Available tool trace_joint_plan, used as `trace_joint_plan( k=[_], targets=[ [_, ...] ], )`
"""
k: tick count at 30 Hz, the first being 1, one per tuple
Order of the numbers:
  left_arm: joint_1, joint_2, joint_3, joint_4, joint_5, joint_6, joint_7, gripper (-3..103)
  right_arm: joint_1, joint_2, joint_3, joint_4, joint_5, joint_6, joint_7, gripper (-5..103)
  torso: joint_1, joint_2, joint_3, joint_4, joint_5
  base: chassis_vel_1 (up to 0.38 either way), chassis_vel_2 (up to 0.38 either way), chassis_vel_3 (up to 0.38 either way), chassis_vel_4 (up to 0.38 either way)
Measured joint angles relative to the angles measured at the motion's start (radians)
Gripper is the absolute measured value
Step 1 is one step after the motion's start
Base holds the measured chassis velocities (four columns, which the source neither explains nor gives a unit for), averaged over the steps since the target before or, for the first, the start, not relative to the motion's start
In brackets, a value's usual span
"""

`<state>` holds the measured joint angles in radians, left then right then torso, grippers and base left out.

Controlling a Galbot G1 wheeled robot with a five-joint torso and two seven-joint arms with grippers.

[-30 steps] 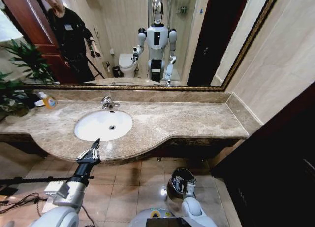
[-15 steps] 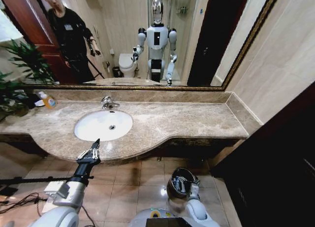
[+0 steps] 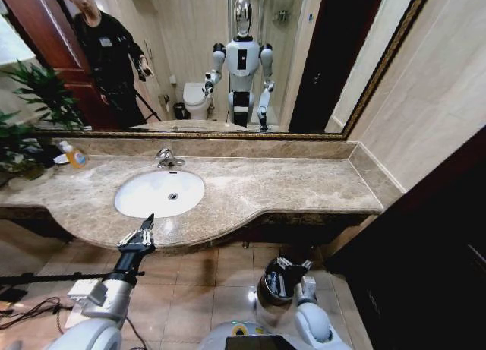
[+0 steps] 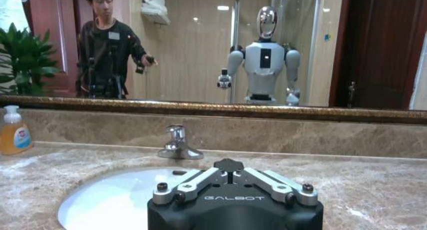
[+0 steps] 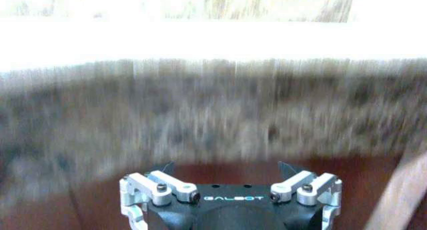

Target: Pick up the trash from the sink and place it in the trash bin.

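The left gripper (image 3: 146, 224) hovers with fingers drawn together at the counter's front edge just before the sink (image 3: 159, 193), while the right gripper (image 3: 292, 268), fingers spread with nothing between them, hangs over the trash bin (image 3: 272, 285) on the floor.

Left tool (image 3: 141, 234): black body, silver linkage bars, dark screws, white "GALBOT" lettering. Left forearm black, then silver-white shell. Right tool (image 5: 230, 182): same black housing, silver brackets, screws, "GALBOT" marking. Right arm rounded, white.
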<state>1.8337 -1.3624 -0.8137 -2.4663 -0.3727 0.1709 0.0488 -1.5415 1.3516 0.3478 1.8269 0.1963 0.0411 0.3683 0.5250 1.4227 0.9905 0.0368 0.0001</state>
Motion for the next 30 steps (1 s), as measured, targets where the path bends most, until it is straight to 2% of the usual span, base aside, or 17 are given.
trace_joint_plan(
  k=[9,16,18,20,21,25,30],
  targets=[
    [0.0,0.0,0.0,0.0,0.0,0.0,0.0,0,-0.045,-0.023,-0.002,0.351,0.014,-0.141,0.018,100,0.0,0.0,0.0,-0.0001,-0.0001,0.0,0.0,0.0,0.0],
    [0.0,0.0,0.0,0.0,0.0,0.0,0.0,0,-0.035,-0.073,0.0,0.597,0.051,-0.243,-0.008,100,0.0,0.0,0.0,0.0,-0.0001,0.0,0.0,0.0,0.0],
    [0.0,0.0,0.0,0.0,0.0,0.0,0.0,0,-0.035,-0.078,0.008,0.609,0.052,-0.245,-0.018,100,0.0,0.0,0.0,0.0,-0.0001,0.0,0.0,0.0,0.0],
    [0.0,0.0,0.0,0.0,0.0,0.0,0.0,0,-0.042,-0.088,0.077,0.615,0.079,-0.222,-0.111,100,0.0,0.0,0.0,0.0,0.0,0.0,0.0,0.0,0.0],
    [0.0,0.0,0.0,0.0,0.0,0.0,0.0,0,-0.042,-0.088,0.077,0.615,0.079,-0.222,-0.111,100,0.0,0.0,0.0,0.0,0.0,0.0,0.0,0.0,0.0],
    [0.0,0.0,0.0,0.0,0.0,0.0,0.0,0,-0.073,-0.116,0.235,0.558,0.149,-0.114,-0.292,100,0.0,0.0,0.0,0.0,0.0001,0.0,0.0,0.0,0.0],
    [0.0,0.0,0.0,0.0,0.0,0.0,0.0,0,-0.13,-0.134,0.311,0.54,0.214,-0.074,-0.33,100,0.0,0.0,0.0,0.0,0.0001,0.0,0.0,0.0,0.0]
  ],
)
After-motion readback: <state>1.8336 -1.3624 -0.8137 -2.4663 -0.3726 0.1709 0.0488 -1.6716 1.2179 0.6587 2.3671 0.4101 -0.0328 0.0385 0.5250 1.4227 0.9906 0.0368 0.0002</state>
